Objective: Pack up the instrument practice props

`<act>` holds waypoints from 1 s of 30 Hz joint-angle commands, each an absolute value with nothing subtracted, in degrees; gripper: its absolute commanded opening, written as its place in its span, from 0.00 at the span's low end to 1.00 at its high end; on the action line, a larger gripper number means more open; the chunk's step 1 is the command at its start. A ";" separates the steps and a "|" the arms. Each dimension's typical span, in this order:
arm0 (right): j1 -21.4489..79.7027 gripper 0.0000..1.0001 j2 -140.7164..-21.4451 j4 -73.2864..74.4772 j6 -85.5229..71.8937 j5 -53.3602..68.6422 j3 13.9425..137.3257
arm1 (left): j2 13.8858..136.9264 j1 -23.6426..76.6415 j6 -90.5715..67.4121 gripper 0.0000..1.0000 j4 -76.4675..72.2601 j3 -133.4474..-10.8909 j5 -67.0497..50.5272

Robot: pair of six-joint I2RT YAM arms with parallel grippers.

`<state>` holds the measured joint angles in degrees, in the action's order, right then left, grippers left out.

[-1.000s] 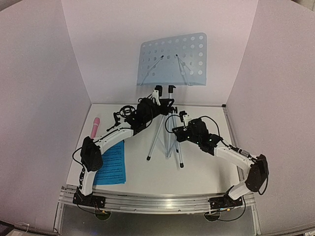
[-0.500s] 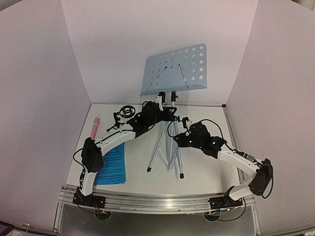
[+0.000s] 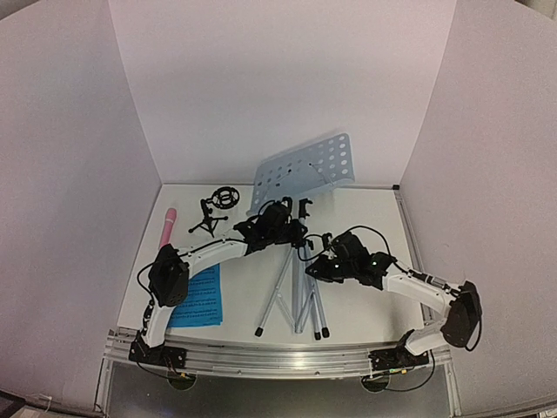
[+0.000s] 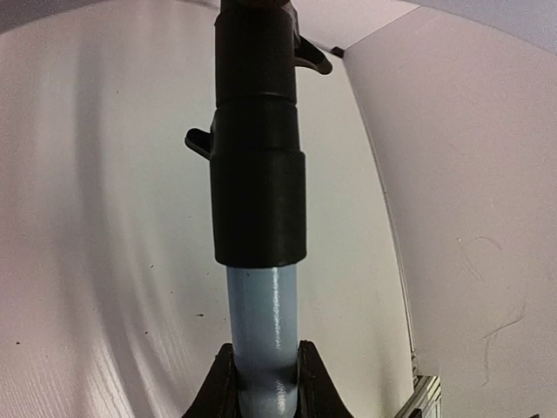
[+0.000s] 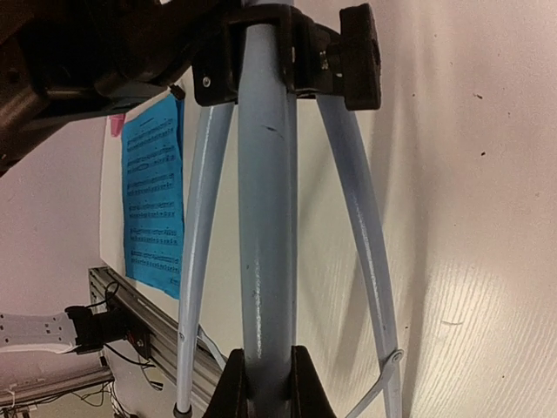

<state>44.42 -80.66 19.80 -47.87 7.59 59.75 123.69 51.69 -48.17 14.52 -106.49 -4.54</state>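
Note:
The pale perforated music stand [image 3: 306, 171] leans far over, its desk low near the back wall and its silver tripod legs [image 3: 291, 300] reaching toward the near edge. My left gripper [image 3: 291, 228] is shut on the stand's pole [image 4: 261, 318] just below a black collar [image 4: 259, 174]. Lower down, my right gripper [image 3: 315, 261] is shut on the central tube [image 5: 265, 218] between the folded legs. Flat at the left lies the pink microphone [image 3: 167, 226]. The small black mic stand [image 3: 216, 209] sits at the back left. Blue sheet-music pages [image 3: 198, 296] lie at the near left and appear as blue pages [image 5: 155, 200] in the right wrist view.
White walls enclose the table on three sides. A metal rail [image 3: 278, 357] runs along the near edge, with both arm bases on it. The left arm's elbow [image 3: 167, 277] hangs over the blue pages.
The music stand has tipped down from upright, its desk dropping toward the table. Both grippers moved nearer and lower with the pole, and the tripod feet slid toward the near edge.

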 commanded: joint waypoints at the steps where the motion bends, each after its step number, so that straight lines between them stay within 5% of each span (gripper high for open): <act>1: 41.75 0.00 -84.06 11.33 -51.80 -7.31 58.28 | 123.28 56.18 -44.79 0.00 10.31 -107.38 -10.71; 16: 38.44 0.00 -89.37 3.04 -52.41 -6.88 51.07 | 131.92 53.69 -40.55 0.00 13.73 -113.28 -15.28; 22: 37.88 0.00 -91.74 0.57 -54.30 -6.71 50.46 | 131.75 53.26 -37.28 0.38 13.01 -112.69 -18.00; 30: 37.80 0.00 -94.28 -1.77 -56.42 -8.44 50.66 | 128.68 51.74 -36.18 0.56 16.26 -112.43 -21.63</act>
